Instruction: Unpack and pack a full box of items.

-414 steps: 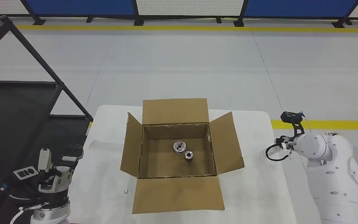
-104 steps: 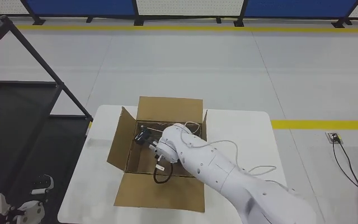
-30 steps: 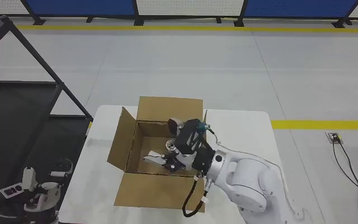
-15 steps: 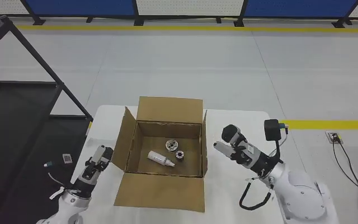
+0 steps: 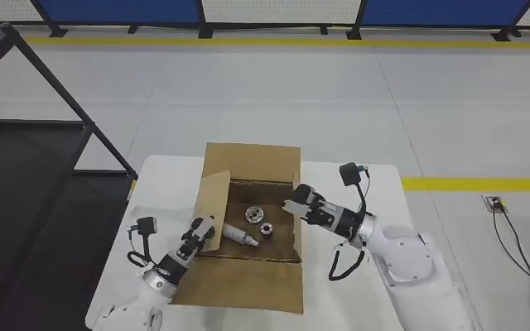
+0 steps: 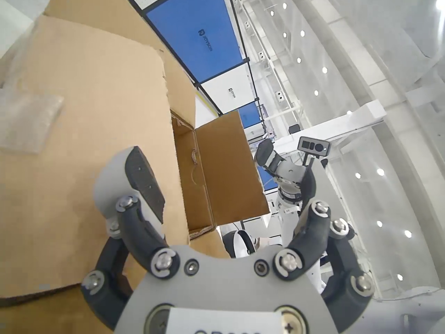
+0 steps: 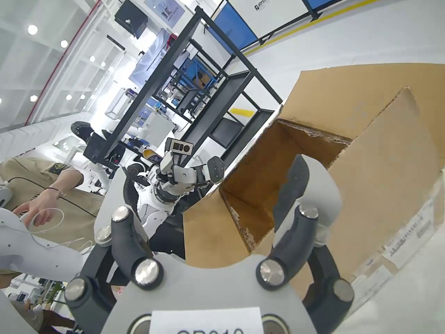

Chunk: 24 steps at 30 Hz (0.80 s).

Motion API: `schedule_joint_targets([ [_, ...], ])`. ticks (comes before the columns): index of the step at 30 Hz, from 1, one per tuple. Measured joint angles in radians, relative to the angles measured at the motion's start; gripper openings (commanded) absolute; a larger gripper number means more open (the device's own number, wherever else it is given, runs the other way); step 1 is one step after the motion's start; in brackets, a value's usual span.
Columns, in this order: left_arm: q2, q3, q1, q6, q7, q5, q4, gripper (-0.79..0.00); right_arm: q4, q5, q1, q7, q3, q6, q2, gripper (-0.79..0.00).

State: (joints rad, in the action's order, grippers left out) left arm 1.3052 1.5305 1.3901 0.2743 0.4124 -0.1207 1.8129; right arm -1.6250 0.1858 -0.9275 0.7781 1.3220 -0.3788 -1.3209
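The cardboard box (image 5: 240, 285) stands in the middle of the table with its back and front flaps folded out. On its floor lie a white bottle (image 5: 240, 237) and two round metal parts (image 5: 252, 216) (image 5: 267, 228). My left gripper (image 5: 201, 232) is open at the outer face of the left flap (image 5: 214, 197), which stands raised and leans over the box. In the left wrist view the left gripper (image 6: 226, 182) has one finger (image 6: 144, 182) against that cardboard (image 6: 87, 105). My right gripper (image 5: 298, 201) is open at the upright right flap (image 7: 382, 161); in the right wrist view the right gripper (image 7: 215, 189) has one finger (image 7: 306, 182) on it.
The white table (image 5: 157, 190) has bare surface on both sides of the box. A black metal rack (image 5: 50, 165) stands off the table's left side. The floor lies beyond the table's far edge.
An arm set the white bottle in the box earlier. Since half a second ago both grippers have moved in to the side flaps, and the left flap has swung up and inward.
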Motion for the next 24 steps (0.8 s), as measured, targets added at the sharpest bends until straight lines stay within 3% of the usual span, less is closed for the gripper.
schedule_joint_targets([
  [12,0.002,-0.003,-0.008,-0.002,-0.063,-0.007,0.001,0.0,-0.002,0.001,-0.004,-0.002,0.003,0.001,0.0,0.0],
  [14,0.002,-0.009,-0.01,-0.029,-0.084,-0.021,0.008,0.0,0.013,0.006,-0.001,-0.024,-0.012,0.04,-0.002,0.0],
  [24,0.003,-0.081,-0.057,-0.167,-0.068,-0.099,-0.018,0.0,0.241,0.027,0.182,-0.026,-0.187,0.198,-0.033,0.0],
])
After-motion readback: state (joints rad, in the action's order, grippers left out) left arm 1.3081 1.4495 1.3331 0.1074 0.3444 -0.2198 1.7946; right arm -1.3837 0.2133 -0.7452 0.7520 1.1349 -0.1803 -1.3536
